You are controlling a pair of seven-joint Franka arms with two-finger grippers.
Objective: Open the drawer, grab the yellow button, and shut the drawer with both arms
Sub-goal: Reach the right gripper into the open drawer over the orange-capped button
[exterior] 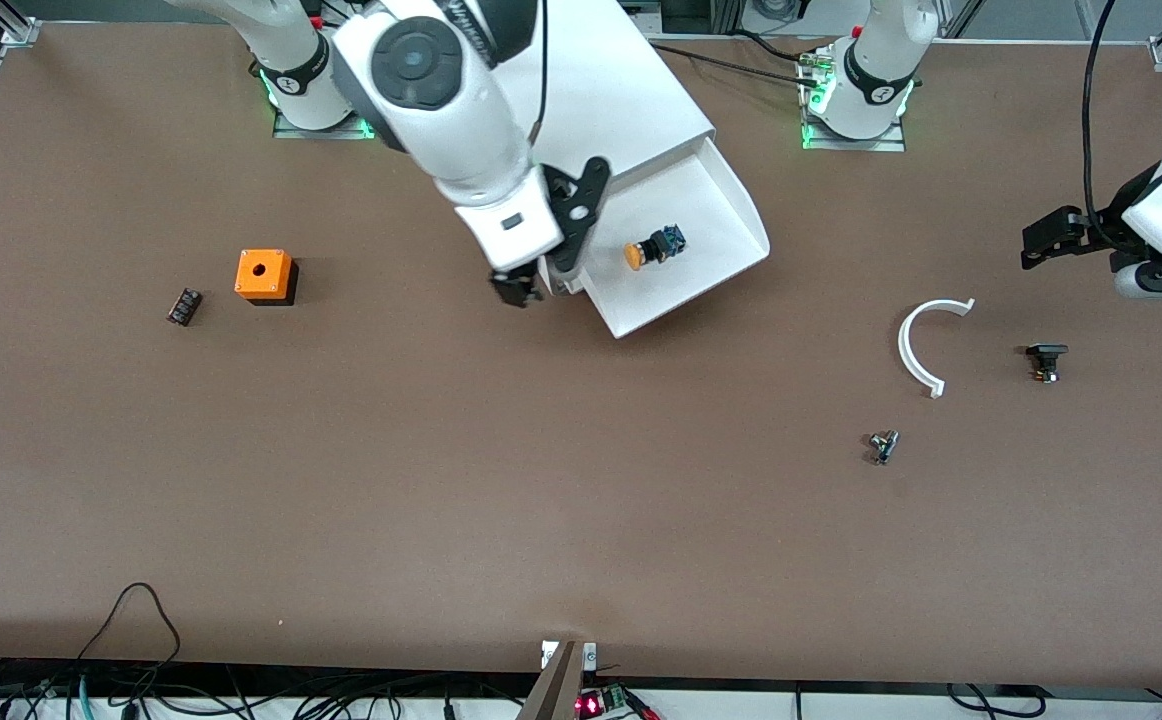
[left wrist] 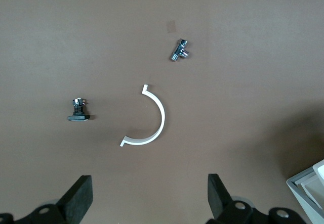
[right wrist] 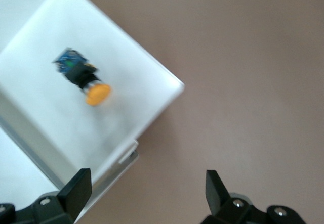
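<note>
The drawer (exterior: 711,215) is pulled out of the white cabinet (exterior: 611,90), and the button (exterior: 653,247) lies on its side on the drawer floor, its orange cap toward the right arm's side.

The right gripper (exterior: 526,290) hangs just beside the drawer's corner on the right arm's side, high over the brown surface (exterior: 541,500). Seen from the right wrist, its fingers (right wrist: 76,186) are spread wide with nothing between them; the button (right wrist: 83,77) and the drawer's rim (right wrist: 172,90) show there somewhat blurred, so whether the gripper touches the drawer is hard to say.

The left gripper (exterior: 1046,240) waits in the air at the left arm's end of the surface, fingers (left wrist: 81,193) wide apart and empty. Under it lie a white curved strip (exterior: 926,345), a small black part (exterior: 1046,360) beside that toward the left arm's end, and a small metal fitting (exterior: 883,446) nearer the front camera.

Toward the right arm's end sit an orange cube (exterior: 263,274) with a hole in its top and, beside it, a small dark block (exterior: 184,306).
</note>
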